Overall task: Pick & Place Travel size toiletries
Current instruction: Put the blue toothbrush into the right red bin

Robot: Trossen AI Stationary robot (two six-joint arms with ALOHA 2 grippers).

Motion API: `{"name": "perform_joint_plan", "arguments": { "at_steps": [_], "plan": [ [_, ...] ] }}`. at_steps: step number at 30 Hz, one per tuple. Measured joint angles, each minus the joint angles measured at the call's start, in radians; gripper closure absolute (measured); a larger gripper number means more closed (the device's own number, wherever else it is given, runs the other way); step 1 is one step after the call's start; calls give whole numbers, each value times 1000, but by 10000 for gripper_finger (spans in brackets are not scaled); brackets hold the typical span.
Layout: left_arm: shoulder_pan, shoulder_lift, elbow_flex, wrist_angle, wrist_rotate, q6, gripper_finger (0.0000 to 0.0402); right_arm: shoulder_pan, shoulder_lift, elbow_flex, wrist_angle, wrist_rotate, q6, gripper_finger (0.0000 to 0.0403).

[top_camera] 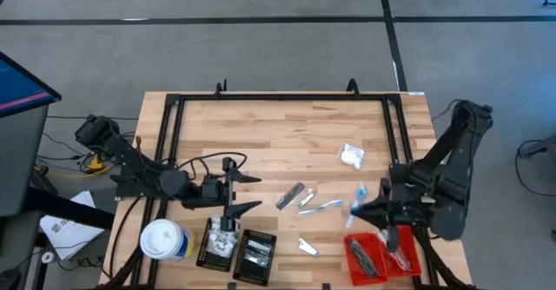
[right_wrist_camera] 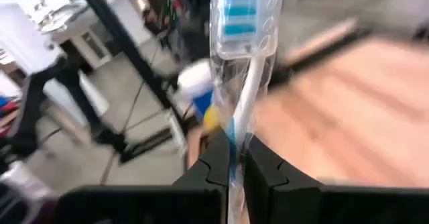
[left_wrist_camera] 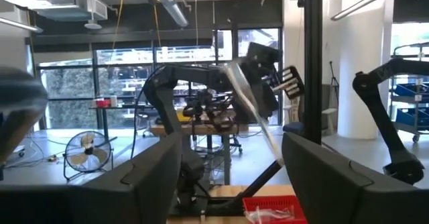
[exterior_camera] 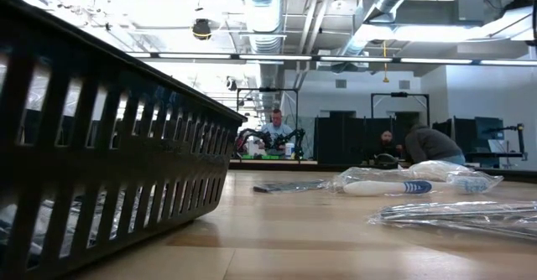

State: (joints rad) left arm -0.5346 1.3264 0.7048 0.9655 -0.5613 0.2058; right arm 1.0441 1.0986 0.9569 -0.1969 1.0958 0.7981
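My right gripper (top_camera: 357, 210) is shut on a blue-and-white toothbrush in a clear wrapper (right_wrist_camera: 241, 23), raised above the table beside the red tray (top_camera: 382, 257). It also shows in the left wrist view (left_wrist_camera: 253, 110). My left gripper (top_camera: 252, 193) is open and empty above the black trays (top_camera: 217, 242). On the wood lie a white puffy packet (top_camera: 351, 156), a dark grey bar (top_camera: 289, 196), a silvery sachet (top_camera: 307, 247) and another wrapped toothbrush (top_camera: 326, 206). The red tray holds several items. My right gripper pinches the wrapped toothbrush by its handle (right_wrist_camera: 234, 140) between the two fingers, which lie across the handle. The blue-striped head end (right_wrist_camera: 240, 13) sticks out past the fingertips. The brush is lifted clear of the table and stands steeply tilted (left_wrist_camera: 253, 110).
A white-topped round canister (top_camera: 163, 240) stands at the near left beside two black ribbed trays (top_camera: 254, 255). One black tray wall fills the low view's left (exterior_camera: 109, 171). A black frame (top_camera: 278, 97) borders the table. People show in the room behind.
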Motion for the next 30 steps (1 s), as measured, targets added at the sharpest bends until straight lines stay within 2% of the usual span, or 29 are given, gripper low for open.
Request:
{"name": "perform_joint_plan", "arguments": {
  "at_steps": [3,8,14,18,20,23,27,30],
  "plan": [
    [2,0,0,0,0,-1,156,17,14,0,-144,-73,230,394],
    [2,0,0,-2,0,-3,160,1,98,0,-318,-324,550,394],
    [2,0,0,-8,0,-3,160,48,212,3,-556,-610,1041,394],
    [2,0,0,-10,0,-3,160,134,285,103,-830,-713,1352,394],
    [2,0,0,-11,0,-3,160,177,331,188,-980,-763,1450,394],
    [2,0,0,-13,0,-4,160,208,412,330,-1152,-836,1465,394],
    [2,0,0,-13,0,-4,160,220,529,466,-1250,-854,1309,386],
    [2,0,0,-14,0,-5,160,209,605,509,-1330,-918,1245,386]
  ]
}}
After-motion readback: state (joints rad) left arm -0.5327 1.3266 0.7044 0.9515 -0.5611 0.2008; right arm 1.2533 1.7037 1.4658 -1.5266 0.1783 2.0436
